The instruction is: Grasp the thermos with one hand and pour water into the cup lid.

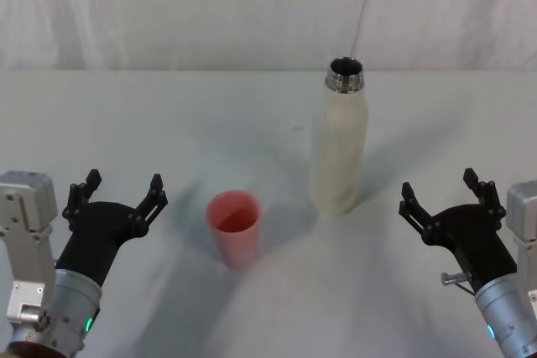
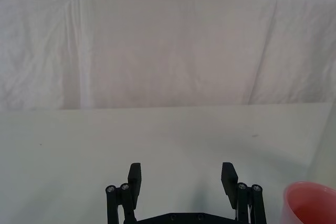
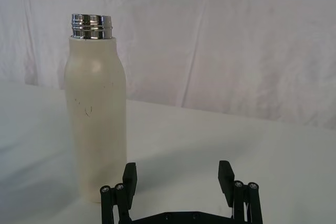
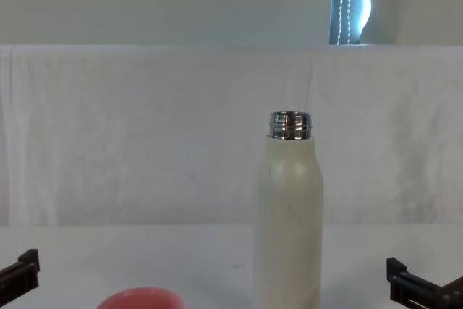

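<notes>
Cream-white cylindrical thermos (image 1: 339,153) with open steel neck stands upright beside the pink-red round cup lid (image 1: 234,225). Left gripper (image 1: 118,191) and right gripper (image 1: 441,193), both black and two-fingered, rest spread wide, holding nothing.

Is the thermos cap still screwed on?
No, the thermos stands upright with its steel neck open and bare, seen from the head view.
</notes>
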Robot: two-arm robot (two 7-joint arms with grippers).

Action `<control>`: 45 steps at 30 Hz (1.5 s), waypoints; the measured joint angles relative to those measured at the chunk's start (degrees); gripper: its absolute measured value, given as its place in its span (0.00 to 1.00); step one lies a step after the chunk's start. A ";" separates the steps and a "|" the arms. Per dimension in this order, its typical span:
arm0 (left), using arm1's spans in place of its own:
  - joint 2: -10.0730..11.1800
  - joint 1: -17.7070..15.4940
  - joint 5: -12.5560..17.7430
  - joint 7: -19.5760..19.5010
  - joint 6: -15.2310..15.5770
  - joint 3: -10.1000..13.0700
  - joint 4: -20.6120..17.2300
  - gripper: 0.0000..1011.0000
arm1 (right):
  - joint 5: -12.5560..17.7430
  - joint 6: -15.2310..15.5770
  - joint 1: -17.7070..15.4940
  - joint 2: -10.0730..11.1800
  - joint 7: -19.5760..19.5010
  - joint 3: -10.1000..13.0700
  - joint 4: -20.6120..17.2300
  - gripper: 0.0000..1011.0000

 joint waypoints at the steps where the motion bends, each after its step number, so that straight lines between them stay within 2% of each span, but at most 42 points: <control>1: 0.00 0.00 0.00 0.00 0.01 0.00 0.00 0.99 | 0.00 0.00 0.00 0.00 0.00 0.00 0.00 0.99; 45: 0.00 0.00 0.00 0.00 0.01 0.00 0.00 0.99 | 0.00 0.00 0.00 0.00 0.00 0.00 0.00 0.99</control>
